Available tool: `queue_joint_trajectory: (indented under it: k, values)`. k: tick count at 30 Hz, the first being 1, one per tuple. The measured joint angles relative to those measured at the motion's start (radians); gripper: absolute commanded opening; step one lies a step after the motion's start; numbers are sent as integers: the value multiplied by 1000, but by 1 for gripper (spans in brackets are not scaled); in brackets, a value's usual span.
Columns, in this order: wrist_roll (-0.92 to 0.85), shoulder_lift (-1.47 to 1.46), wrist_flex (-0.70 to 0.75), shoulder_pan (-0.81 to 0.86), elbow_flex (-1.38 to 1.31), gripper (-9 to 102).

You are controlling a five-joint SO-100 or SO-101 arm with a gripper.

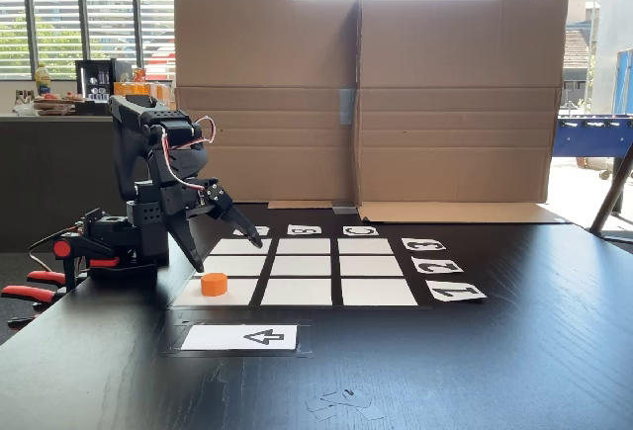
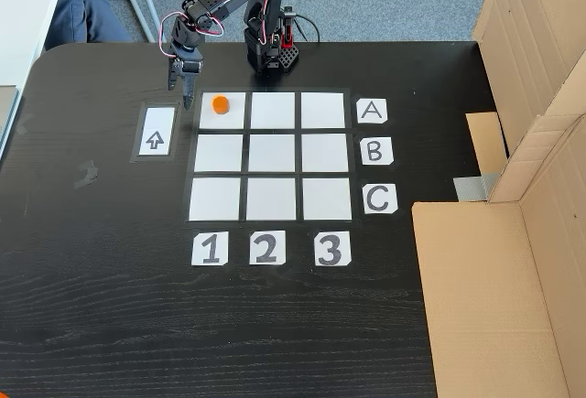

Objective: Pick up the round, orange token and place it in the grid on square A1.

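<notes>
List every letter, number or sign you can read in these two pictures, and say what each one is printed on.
"A" on a small white card right of the grid's top row in the downward-looking fixed view.
"B" on the card below it.
"C" on the card by the bottom row.
"1" on a card under the left column.
"2" on the next card.
"3" on the last.
An arrow sign on the separate white card.

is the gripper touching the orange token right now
Apart. In a fixed view from above, the gripper hangs left of the token, with dark table showing between them.
</notes>
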Motion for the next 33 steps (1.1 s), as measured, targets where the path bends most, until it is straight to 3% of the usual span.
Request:
queue_joint_trajectory:
  k: [10,21,26,33]
  values:
    - [0,184,23,169,-48,42]
    - [0,426,285,374,-61,38]
    - [-15,546,388,471,-57,30]
    - [-34,695,451,597,92,25]
